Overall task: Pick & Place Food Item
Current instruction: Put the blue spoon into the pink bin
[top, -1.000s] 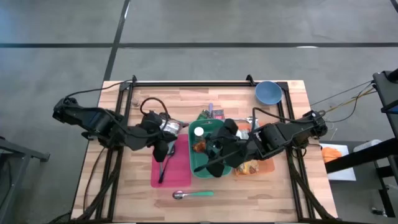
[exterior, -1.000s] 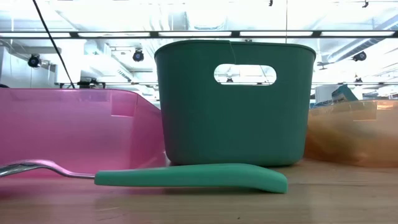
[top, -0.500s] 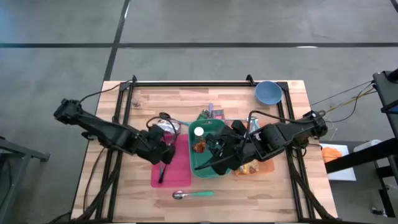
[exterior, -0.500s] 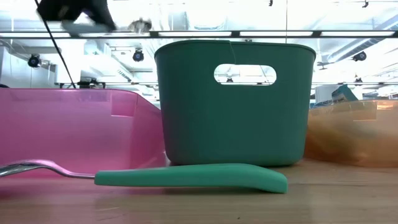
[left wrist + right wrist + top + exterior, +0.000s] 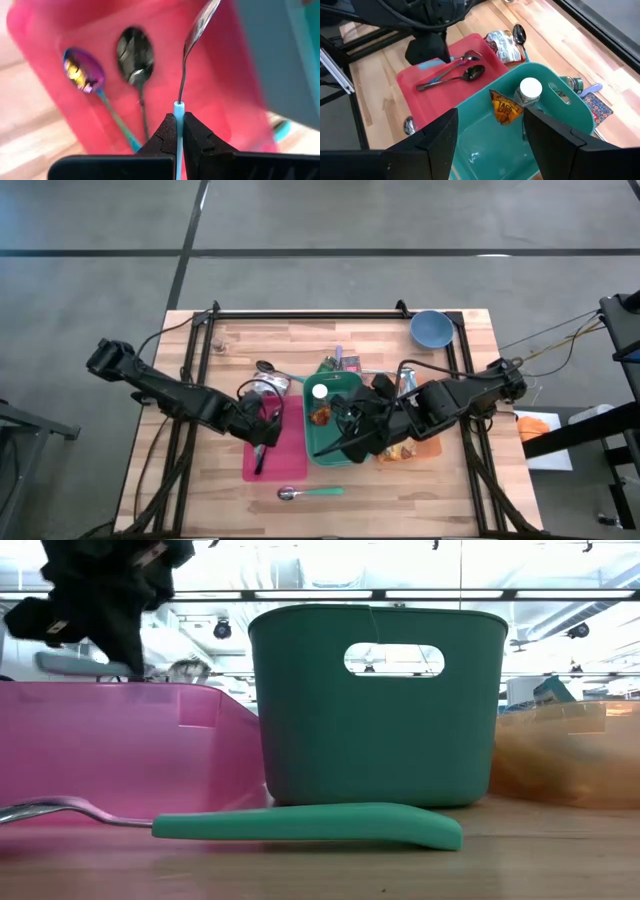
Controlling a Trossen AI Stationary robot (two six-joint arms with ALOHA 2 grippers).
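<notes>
Wrist view shows left end effector (image 5: 179, 131) pinching a blue-handled spoon (image 5: 192, 47) over the pink bin (image 5: 45, 35), two spoons inside. Right end effector (image 5: 490, 130), spread, hovers over the green bin (image 5: 545, 135) mid-frame that holds a snack packet (image 5: 504, 107).

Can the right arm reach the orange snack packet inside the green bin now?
Probably yes. The right pincer hovers open above the green plastic bin, and the orange snack packet lies uncovered beside a white-capped bottle, with nothing between.
</notes>
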